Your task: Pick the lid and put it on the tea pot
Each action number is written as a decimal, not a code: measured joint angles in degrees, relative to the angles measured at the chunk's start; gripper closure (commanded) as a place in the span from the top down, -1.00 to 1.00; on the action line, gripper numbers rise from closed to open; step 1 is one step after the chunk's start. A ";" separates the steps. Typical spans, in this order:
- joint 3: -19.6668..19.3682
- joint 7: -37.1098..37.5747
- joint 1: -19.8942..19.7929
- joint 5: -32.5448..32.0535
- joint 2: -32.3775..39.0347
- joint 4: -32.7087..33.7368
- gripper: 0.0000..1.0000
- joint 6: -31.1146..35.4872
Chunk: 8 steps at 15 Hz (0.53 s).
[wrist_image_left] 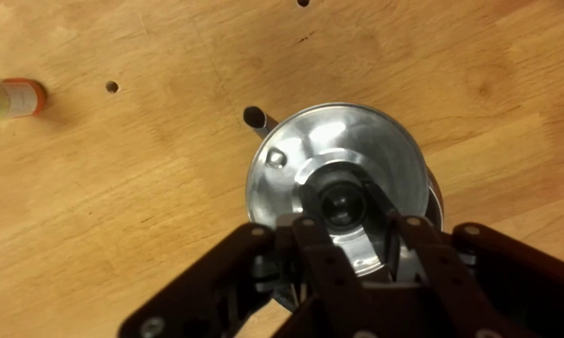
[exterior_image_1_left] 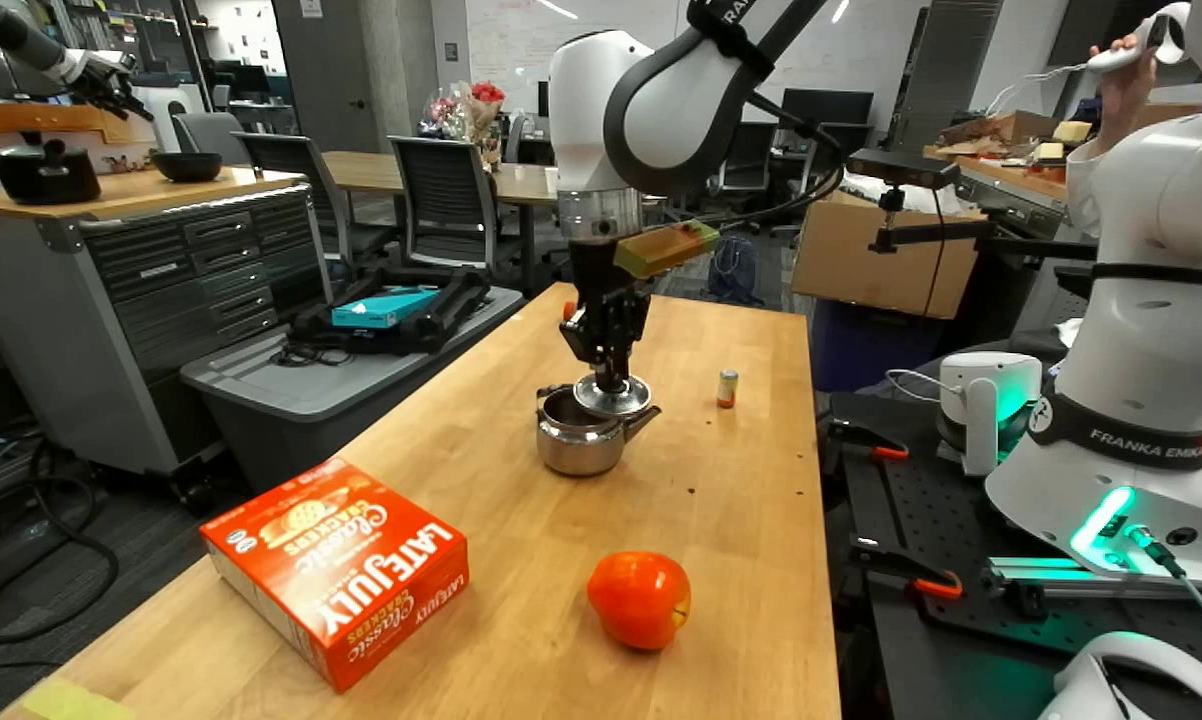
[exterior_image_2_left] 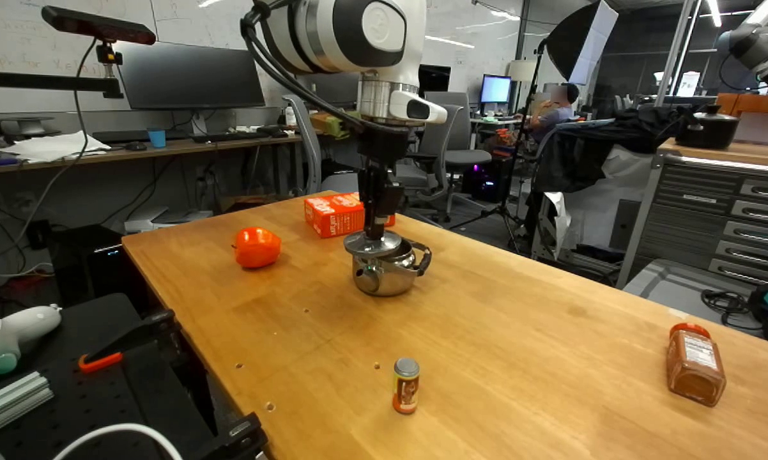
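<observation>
We're over a pale wooden table (exterior_image_1_left: 751,560), grain showing, small dark holes (wrist_image_left: 112,87) dotted in it; there's the red cracker box (exterior_image_1_left: 336,570), the glossy orange-red fruit (exterior_image_1_left: 639,600), the little bottle (exterior_image_2_left: 406,386) standing upright, and in an exterior view a brown-filled jar (exterior_image_2_left: 696,367) near the right edge. Beyond, we've got a whiteboard (exterior_image_1_left: 561,45), office chairs (exterior_image_1_left: 446,200) and a metal drawer cabinet (exterior_image_1_left: 216,270)!

And look at the lid (exterior_image_2_left: 372,248), a shiny disc lying about level, so round that we can pick out no long axis, its dark knob (wrist_image_left: 342,206) pointing up. Below it the tea pot (exterior_image_1_left: 579,445) stands upright on the table, spout (wrist_image_left: 258,119) aimed to the upper left in the wrist view, black handle (exterior_image_2_left: 425,260) across from the spout in an exterior view.

Here's the gripper (wrist_image_left: 343,201), pointing down, both fingers (wrist_image_left: 312,202) drawn in around the knob: it has the lid! That lid lies right under the fingertips, over the pot's mouth but off-centre, shifted to the spout side, part of the opening uncovered; whether its edge touches the rim, we can't tell
</observation>
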 measured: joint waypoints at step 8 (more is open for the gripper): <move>0.69 -2.58 -0.25 3.39 -1.65 0.74 -0.86 0.02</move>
